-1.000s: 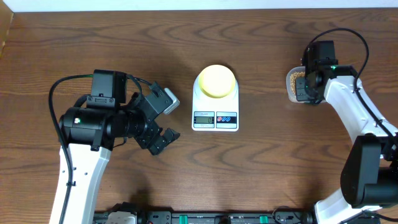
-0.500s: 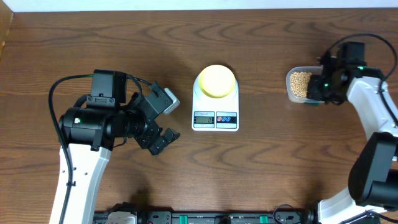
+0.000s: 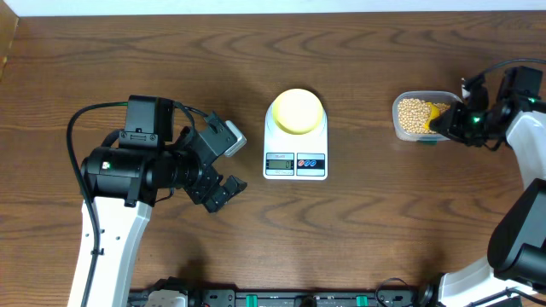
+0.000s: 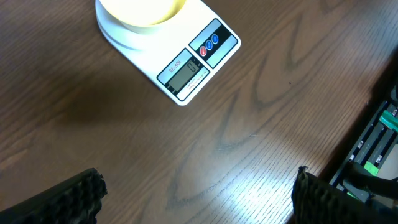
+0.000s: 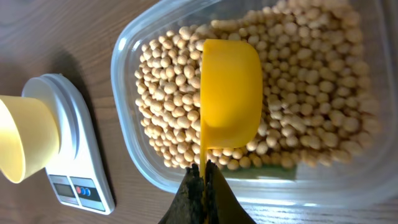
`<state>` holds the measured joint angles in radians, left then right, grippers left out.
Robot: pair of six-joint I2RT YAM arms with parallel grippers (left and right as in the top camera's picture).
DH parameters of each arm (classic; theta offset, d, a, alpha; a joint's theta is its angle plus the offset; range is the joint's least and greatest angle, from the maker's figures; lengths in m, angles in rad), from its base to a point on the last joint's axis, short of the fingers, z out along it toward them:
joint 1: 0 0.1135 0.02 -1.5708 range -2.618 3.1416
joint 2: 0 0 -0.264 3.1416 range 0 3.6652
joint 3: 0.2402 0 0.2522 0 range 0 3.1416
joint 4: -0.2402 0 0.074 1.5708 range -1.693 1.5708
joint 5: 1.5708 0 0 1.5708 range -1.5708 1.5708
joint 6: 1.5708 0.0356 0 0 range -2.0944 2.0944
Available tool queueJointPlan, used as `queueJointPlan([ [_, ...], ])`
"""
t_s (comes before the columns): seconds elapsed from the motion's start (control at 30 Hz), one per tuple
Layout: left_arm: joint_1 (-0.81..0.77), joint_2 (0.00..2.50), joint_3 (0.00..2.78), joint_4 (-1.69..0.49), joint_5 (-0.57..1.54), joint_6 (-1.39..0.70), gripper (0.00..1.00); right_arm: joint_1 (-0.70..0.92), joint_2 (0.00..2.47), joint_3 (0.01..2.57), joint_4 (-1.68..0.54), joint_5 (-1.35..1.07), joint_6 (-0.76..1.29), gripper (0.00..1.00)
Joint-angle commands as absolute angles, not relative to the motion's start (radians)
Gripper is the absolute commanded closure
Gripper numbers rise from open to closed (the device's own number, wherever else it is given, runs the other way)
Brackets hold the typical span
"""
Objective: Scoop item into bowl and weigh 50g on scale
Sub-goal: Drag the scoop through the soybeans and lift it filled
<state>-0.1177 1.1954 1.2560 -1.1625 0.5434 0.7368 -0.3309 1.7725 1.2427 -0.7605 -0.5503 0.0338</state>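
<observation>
**Scoop laid in the beans, bowl waiting on the scale**

The soybeans all lie in the clear plastic tub; I see none in the bowl. In the right wrist view the bright yellow scoop rests with its cup on the bean heap. Its thin handle runs down towards 6 o'clock into the right pincer, which is closed tight on it. Held by the handle's end, the cup can likely be driven under the beans while the fingers stay above the tub rim. Whether the cup already carries any beans I cannot tell.

From that pincer the beans lie at 12 o'clock, just beyond the handle, the nearest ones close to the fingertips.

In the overhead view the tub sits at 3 o'clock from the white digital scale, well apart on the desk. The pale-yellow bowl stands on the round platform at the scale's 12 o'clock end. This leaves the display at the 6 o'clock end readable.

The left pincer hangs open and empty above the desk at about 8 o'clock from the scale.
</observation>
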Motion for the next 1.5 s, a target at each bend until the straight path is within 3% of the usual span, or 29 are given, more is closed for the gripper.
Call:
queueJointPlan([
  [0.0, -0.112, 1.197, 1.258, -1.165, 0.537, 0.736, 0.02, -0.371, 1.781, 1.213, -0.759, -0.642, 0.036, 0.99],
  [0.77, -0.112, 1.197, 1.258, -1.165, 0.537, 0.736, 0.02, -0.594, 1.781, 1.125, -0.707, -1.017, 0.036, 0.99],
  [1.47, -0.112, 1.197, 1.258, -1.165, 0.537, 0.736, 0.02, -0.678, 1.781, 1.125, -0.715, -1.229, 0.035, 0.99],
])
